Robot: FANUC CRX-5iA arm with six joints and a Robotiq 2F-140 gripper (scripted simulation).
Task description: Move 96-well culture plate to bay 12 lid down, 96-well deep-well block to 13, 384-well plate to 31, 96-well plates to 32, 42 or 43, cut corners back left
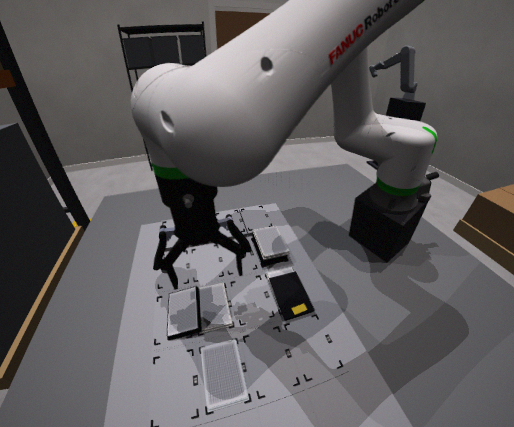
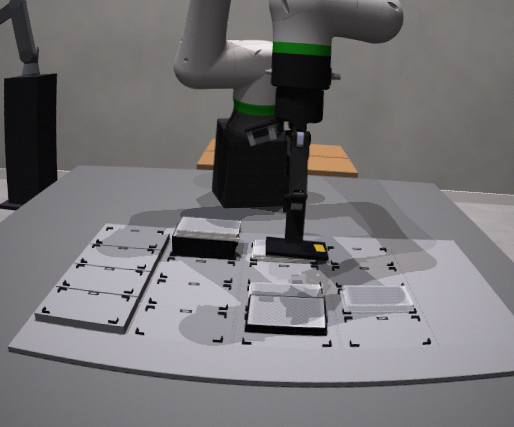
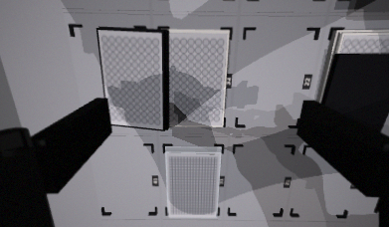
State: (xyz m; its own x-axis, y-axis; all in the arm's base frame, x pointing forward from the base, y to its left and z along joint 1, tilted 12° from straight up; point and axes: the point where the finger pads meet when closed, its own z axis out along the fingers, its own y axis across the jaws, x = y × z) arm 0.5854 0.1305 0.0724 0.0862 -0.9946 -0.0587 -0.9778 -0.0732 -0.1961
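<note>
My gripper [image 1: 207, 278] [image 2: 294, 238] [image 3: 205, 116] is open and empty, hanging above the deck mat [image 1: 137, 371] [image 2: 472, 321]. Below it a black-framed sealed plate [image 1: 182, 312] [image 2: 286, 313] [image 3: 132, 77] rests with one edge up on a white-framed sealed plate [image 1: 215, 307] [image 2: 284, 288] [image 3: 197, 75]. A finely gridded 384-well plate [image 1: 224, 373] [image 2: 376, 297] [image 3: 192, 181] lies flat in a bay beside them. The black lid [image 1: 290, 296] [image 2: 296, 247] [image 3: 363, 85] with a yellow label sits shifted on the culture plate [image 1: 279, 272] [image 2: 258, 250] [image 3: 363, 42], leaving one end bare. The deep-well block [image 1: 270, 243] [image 2: 206, 240] stands next to it.
A raised strip of bays [image 2: 87, 311] runs along one side of the deck. The arm's black pedestal [image 1: 382, 226] [image 2: 247, 171] stands behind the deck. Cardboard boxes [image 1: 507, 221], a black cabinet [image 1: 12, 246] and a black stand [image 2: 29, 131] are off the table.
</note>
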